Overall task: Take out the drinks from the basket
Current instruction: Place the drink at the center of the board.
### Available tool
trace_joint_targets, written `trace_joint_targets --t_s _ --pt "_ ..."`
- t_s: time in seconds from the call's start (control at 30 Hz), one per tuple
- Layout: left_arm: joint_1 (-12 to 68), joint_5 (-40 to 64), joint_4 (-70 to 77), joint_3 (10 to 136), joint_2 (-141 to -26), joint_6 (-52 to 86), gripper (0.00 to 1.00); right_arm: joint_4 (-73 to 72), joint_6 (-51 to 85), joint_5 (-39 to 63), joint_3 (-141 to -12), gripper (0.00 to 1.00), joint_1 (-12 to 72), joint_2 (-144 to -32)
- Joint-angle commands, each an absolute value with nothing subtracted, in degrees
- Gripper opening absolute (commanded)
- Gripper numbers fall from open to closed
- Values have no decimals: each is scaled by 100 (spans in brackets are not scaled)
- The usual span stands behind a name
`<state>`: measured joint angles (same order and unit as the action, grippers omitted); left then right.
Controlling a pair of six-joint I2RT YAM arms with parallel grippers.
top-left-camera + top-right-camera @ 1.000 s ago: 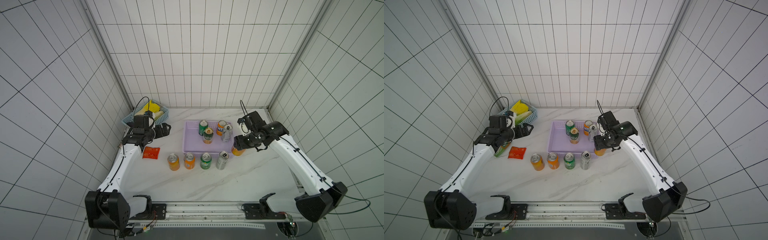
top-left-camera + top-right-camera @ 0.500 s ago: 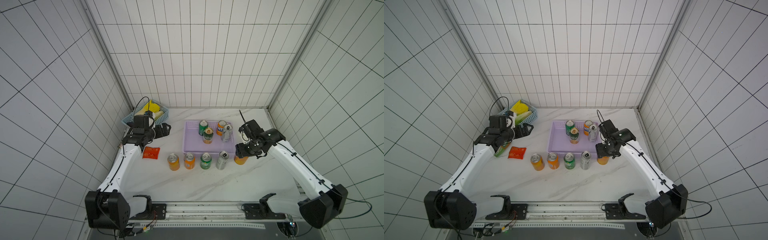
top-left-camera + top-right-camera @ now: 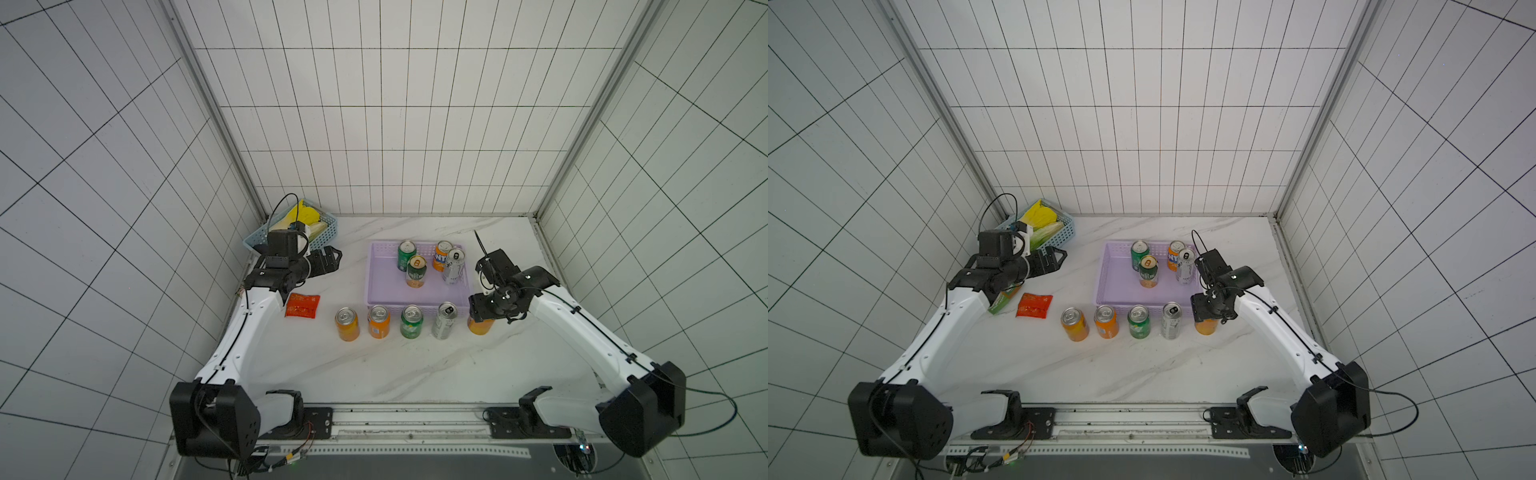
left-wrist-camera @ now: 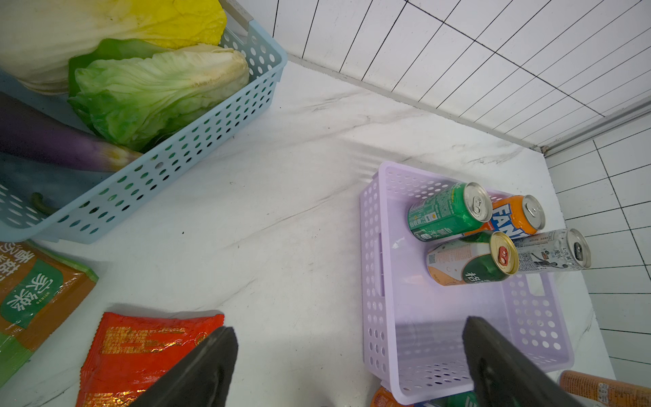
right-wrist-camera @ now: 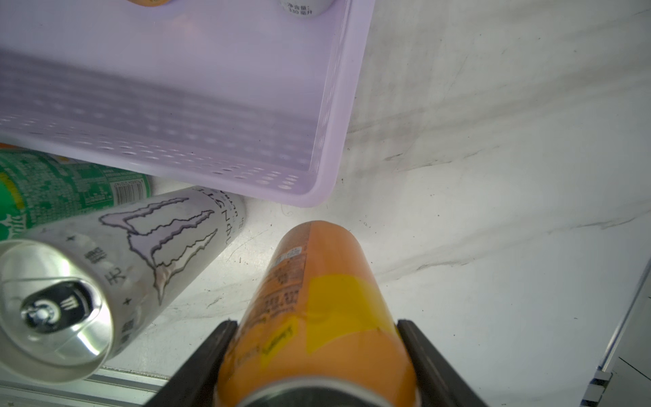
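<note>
Lilac basket (image 3: pixel 388 293) holds 4 cans (image 3: pixel 416 272).

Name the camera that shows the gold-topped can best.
Left wrist view: the gold-topped can is large, label and gold lid clear. Both top views show it small, from above; the right wrist view shows nothing recognisable of it.

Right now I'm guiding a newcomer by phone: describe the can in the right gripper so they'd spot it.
On the marble table, find the lilac basket; five cans line its near side. The orange can ends that row on the right, the only one in the right gripper.
</note>
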<state>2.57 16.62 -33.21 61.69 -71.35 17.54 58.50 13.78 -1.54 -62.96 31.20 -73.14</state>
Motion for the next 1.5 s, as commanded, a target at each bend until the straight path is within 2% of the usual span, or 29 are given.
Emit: trace_joint_targets --t_s 0.0,1.0,1.17,1.47 --pt "255 1670 -3233 6169 -7195 1679 98 5484 1459 -299 -6081 61 3103 -7161" --pt "255 1736 -3235 6178 -7180 1687 98 4559 1644 -255 -5053 65 3083 -7401" --pt "254 1766 -3234 6178 -7179 1692 98 4570 1696 -271 -5008 68 3078 -7322" --pt "255 1799 -3235 6179 -7189 1688 98 4650 1714 -269 -5069 80 3084 -7191"
